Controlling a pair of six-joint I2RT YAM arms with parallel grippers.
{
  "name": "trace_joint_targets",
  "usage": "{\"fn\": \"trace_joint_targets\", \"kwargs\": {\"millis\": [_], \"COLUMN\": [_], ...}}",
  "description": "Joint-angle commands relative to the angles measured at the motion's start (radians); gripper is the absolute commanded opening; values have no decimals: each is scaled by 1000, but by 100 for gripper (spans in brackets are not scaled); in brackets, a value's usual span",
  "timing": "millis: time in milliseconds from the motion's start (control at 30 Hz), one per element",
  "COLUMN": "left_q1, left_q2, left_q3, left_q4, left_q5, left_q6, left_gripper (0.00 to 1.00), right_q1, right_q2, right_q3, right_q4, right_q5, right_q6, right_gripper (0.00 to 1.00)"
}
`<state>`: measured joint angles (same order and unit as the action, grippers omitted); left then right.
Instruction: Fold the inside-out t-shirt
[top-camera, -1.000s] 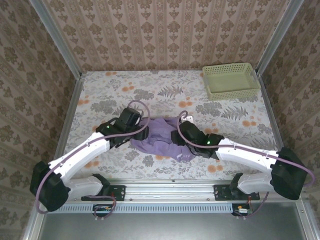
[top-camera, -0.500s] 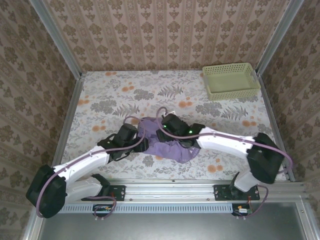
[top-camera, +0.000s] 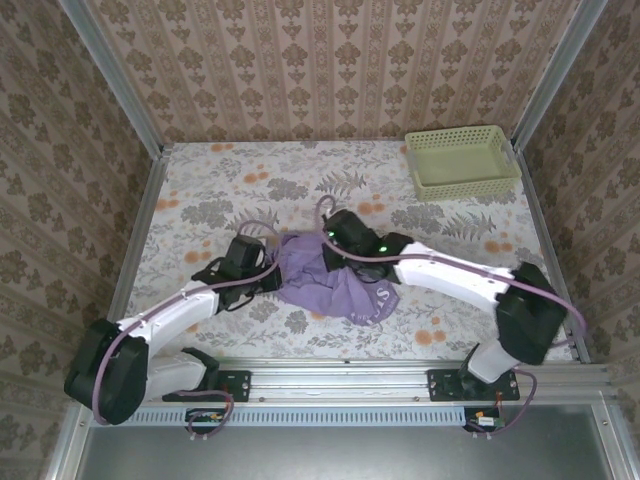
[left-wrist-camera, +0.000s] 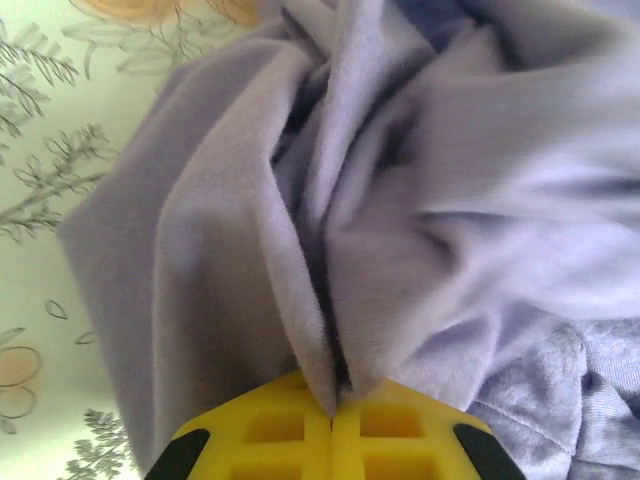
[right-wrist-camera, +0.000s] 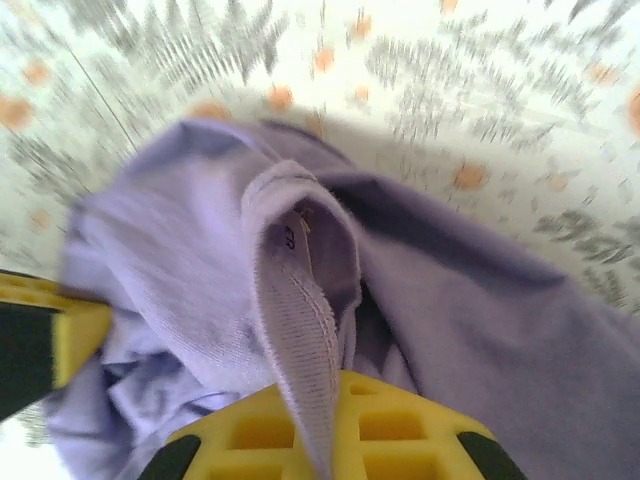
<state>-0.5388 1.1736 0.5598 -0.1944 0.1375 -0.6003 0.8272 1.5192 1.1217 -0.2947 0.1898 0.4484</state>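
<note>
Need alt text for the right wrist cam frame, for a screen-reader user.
The right gripper is shut on the ribbed collar band of a crumpled lavender t-shirt, with its yellow fingers at the bottom edge of the view. The collar stands up in a loop with a small tag inside. Behind it is the blurred floral-patterned table.

Crumpled t-shirt (top-camera: 345, 292) — left gripper (top-camera: 274, 271) at left edge, right gripper (top-camera: 322, 253) at far edge

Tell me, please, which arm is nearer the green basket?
Right. The right arm ends at the shirt, left of the basket; the left arm ends farther left.
</note>
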Motion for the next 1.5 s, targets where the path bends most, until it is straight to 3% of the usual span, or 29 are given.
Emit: {"fn": "trace_joint_targets", "kwargs": {"millis": [0, 167, 300, 467, 567, 633, 867, 1033, 1100, 1200, 1300, 1467], "left_q1": [41, 74, 75, 26, -5, -70, -319, -372, -370, -350, -289, -287], "left_q2": [-35, -118, -185, 16, 123, 117, -12, -158, -212, -300, -367, -318], "left_q3": [148, 369, 355, 360, 347, 332, 314, 152, 110, 41, -10, 63], "left_q4": [-75, -213, -234, -418, -442, -432, -388, -125, -116, -176, -203, -353], "left_q5": [21, 0, -6, -120, -153, -214, -341, -237, -284, -386, -346, -375], "left_q6": [73, 153, 143, 190, 180, 162, 25, -22, -54, -106, -122, -113], "left_gripper": [0, 0, 0, 1, 26, 37, 47, 54, 55, 61, 63, 72], "right_q1": [-50, -123, -128, -112, -97, -89, -77, 3, 36, 72, 109, 139], "right_q2": [-209, -438, -520, -456, -359, -314, -322, -366, -354, -279, -199, -288], "right_q3": [-28, -71, -155, -395, -461, -478, -524, -436, -390, -289, -199, -219], "right_q4": [20, 75, 124, 327, 405, 412, 462, 403, 374, 274, 164, 63], "right_q5": [-19, -119, -165, -190, -178, -152, -182, -155, -132, -107, -87, 31], "right_q6": [39, 109, 204, 327, 343, 371, 394, 350, 337, 309, 249, 127], "right_gripper": [0, 0, 0, 0, 0, 0, 0, 0, 0, 9, 41, 56]}}
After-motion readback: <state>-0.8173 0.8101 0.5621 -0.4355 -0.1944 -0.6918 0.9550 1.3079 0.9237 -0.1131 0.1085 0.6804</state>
